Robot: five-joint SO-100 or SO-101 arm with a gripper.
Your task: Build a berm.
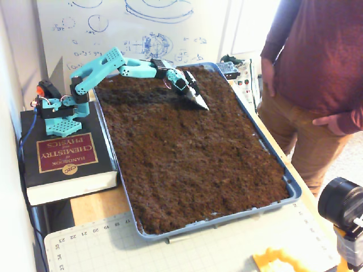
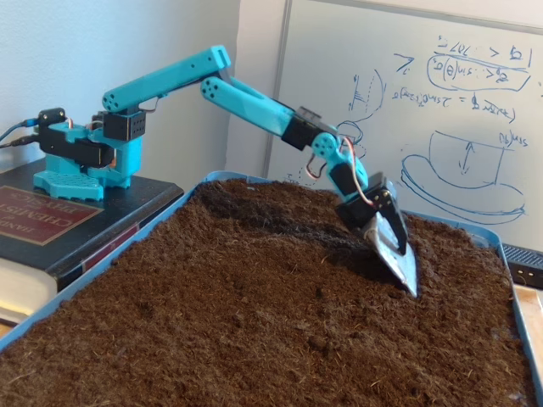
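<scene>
A blue tray [image 1: 293, 188] is filled with dark brown loose soil [image 1: 193, 158] [image 2: 254, 322] that lies mostly flat. No distinct berm shows in either fixed view; only a shallow dark groove [image 1: 142, 95] [image 2: 288, 216] runs along the far end. The turquoise arm reaches out low over that end. Its gripper [image 1: 201, 105] [image 2: 405, 275] ends in a flat metal blade, tilted downward with its tip touching the soil right of the groove. The jaws look like a single scoop, and neither fixed view shows a gap.
The arm's base stands on a thick chemistry handbook [image 1: 62, 161] left of the tray. A person in a maroon shirt [image 1: 317, 73] stands at the right side. An electronics box [image 1: 241, 73] sits by the far right corner, a cutting mat [image 1: 170, 249] and camera [image 1: 343, 207] in front.
</scene>
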